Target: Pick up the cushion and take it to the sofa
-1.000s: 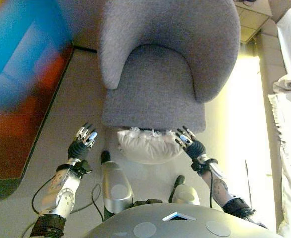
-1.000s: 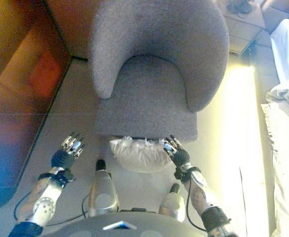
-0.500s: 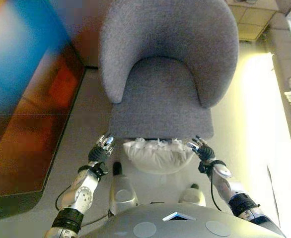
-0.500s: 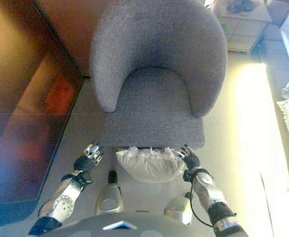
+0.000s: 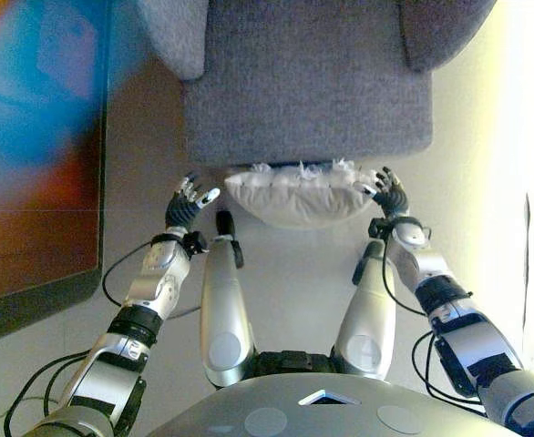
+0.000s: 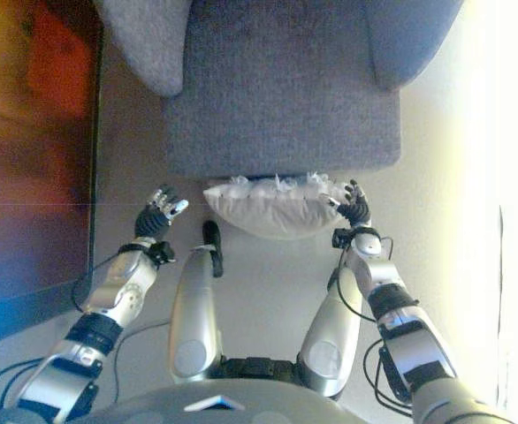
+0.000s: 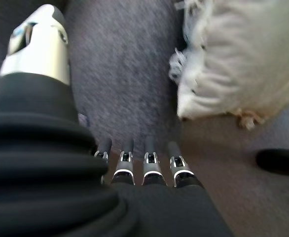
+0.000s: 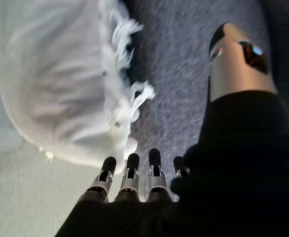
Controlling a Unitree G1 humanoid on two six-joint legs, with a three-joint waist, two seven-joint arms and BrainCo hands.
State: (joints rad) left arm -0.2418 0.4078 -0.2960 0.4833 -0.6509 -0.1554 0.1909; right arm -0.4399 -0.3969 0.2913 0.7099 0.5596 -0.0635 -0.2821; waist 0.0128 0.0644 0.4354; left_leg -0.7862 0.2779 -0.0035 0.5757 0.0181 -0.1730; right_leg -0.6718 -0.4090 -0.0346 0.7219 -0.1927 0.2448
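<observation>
White fringed cushion (image 5: 296, 195) lies on the floor (image 5: 285, 273), tucked against the front edge of the grey armchair (image 5: 308, 86), its tasselled side toward the seat. Not yet lifted.

Left hand (image 5: 187, 202): beside the cushion's left end, apart from it with a strip of floor between. Fingers straight and spread, thumb held out; holds nothing. Its wrist view shows the fingers (image 7: 151, 163) pointing at the chair's fabric, cushion off to one side, no contact.

Right hand (image 5: 387, 194): just beside the cushion's right end, nearer than the left. Fingers (image 8: 129, 177) straight, thumb out, nothing between them. They look close to the cushion's edge; whether they touch it I cannot tell.

Judgement on progress: early stage. The hands flank the cushion, so the reach looks nearly complete, but no grasp is made on either side. Left to do: close both hands in on the cushion's ends, lift it off the floor, carry it, set it on the sofa.
</observation>
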